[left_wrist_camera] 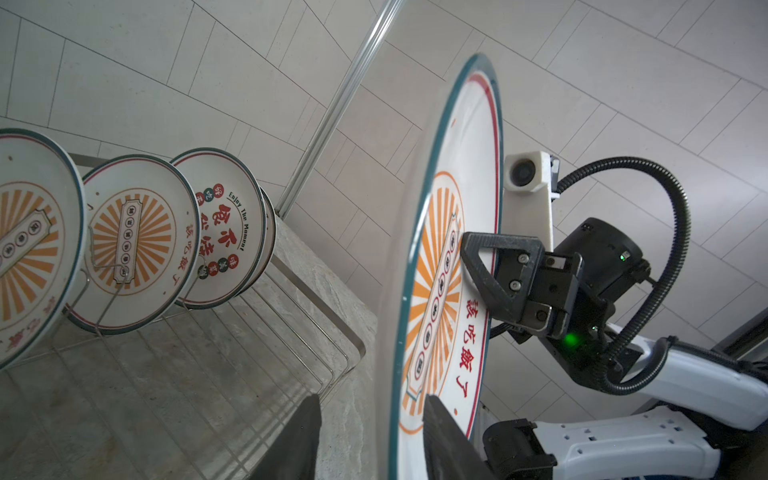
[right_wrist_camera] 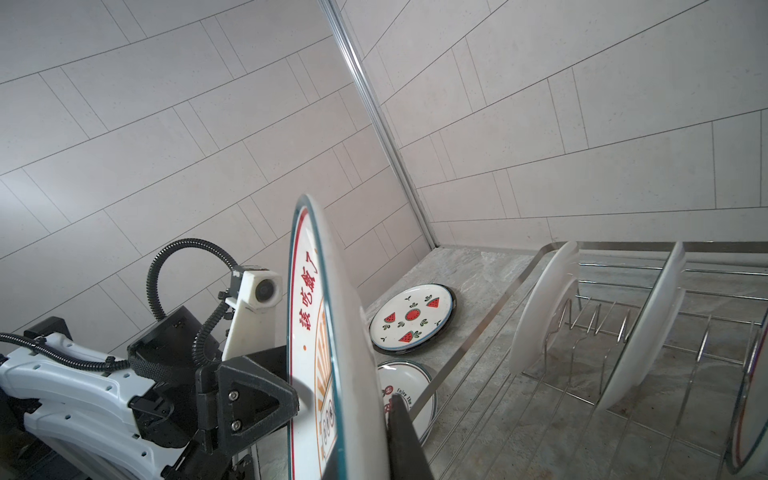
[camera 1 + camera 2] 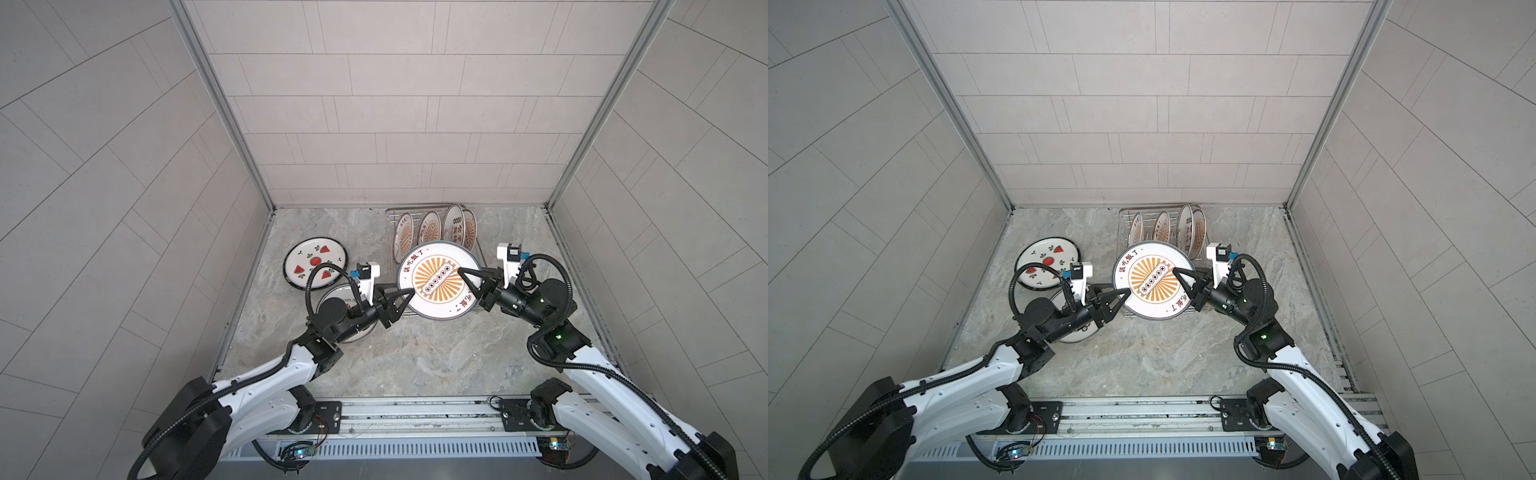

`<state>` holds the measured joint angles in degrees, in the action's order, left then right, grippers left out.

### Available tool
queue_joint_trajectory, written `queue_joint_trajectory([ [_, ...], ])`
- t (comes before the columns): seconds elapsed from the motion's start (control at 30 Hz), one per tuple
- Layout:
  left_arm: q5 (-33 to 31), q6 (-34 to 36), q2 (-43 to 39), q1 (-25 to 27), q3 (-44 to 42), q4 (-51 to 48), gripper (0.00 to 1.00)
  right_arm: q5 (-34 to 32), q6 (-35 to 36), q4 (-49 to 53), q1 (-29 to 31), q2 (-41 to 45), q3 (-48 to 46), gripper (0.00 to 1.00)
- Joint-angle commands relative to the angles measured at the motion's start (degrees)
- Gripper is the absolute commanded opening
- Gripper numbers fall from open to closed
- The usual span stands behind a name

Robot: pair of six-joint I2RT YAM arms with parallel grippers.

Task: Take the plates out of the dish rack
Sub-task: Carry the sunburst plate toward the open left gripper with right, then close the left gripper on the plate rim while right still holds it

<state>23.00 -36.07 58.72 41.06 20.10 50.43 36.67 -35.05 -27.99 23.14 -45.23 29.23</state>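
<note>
A large sunburst plate [image 3: 432, 291] [image 3: 1152, 286] hangs tilted over the front of the dish rack [image 3: 390, 216] [image 3: 1123, 216]. My right gripper [image 3: 461, 272] [image 3: 1177, 271] is shut on its right rim. In the right wrist view one finger lies on the plate's white back [image 2: 353, 332]. My left gripper [image 3: 410, 291] [image 3: 1127, 292] straddles the left rim, jaws apart. In the left wrist view one finger rests against the printed face [image 1: 449, 208], while table shows between the other finger and the back. Several plates [image 3: 429, 228] [image 1: 137, 241] stand upright in the rack.
A watermelon plate [image 3: 316, 262] [image 3: 1047, 262] [image 2: 411, 318] lies flat on the marble table at the left. A second plate [image 3: 332, 299] [image 2: 405, 382] lies just in front of it, under my left arm. Tiled walls close in the back and both sides.
</note>
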Motion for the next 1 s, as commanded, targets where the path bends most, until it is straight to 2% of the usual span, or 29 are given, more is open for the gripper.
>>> queue_joint_trajectory([
  [0.0,1.31,-0.92,0.43,0.47,1.87,3.63,0.39,0.53,0.84,-3.29,0.40,0.34,1.58,0.11],
  [0.5,2.49,-3.48,2.43,0.87,2.39,3.90,0.07,-0.10,2.40,-1.83,1.20,-1.44,2.14,0.11],
  [0.63,2.74,-3.90,3.02,0.87,2.67,3.99,0.03,-0.44,2.70,-1.31,1.28,-1.86,2.38,0.11],
  [0.97,2.26,-4.44,1.51,0.87,1.88,4.27,0.00,-1.51,3.49,1.66,1.48,-2.31,3.42,0.13],
])
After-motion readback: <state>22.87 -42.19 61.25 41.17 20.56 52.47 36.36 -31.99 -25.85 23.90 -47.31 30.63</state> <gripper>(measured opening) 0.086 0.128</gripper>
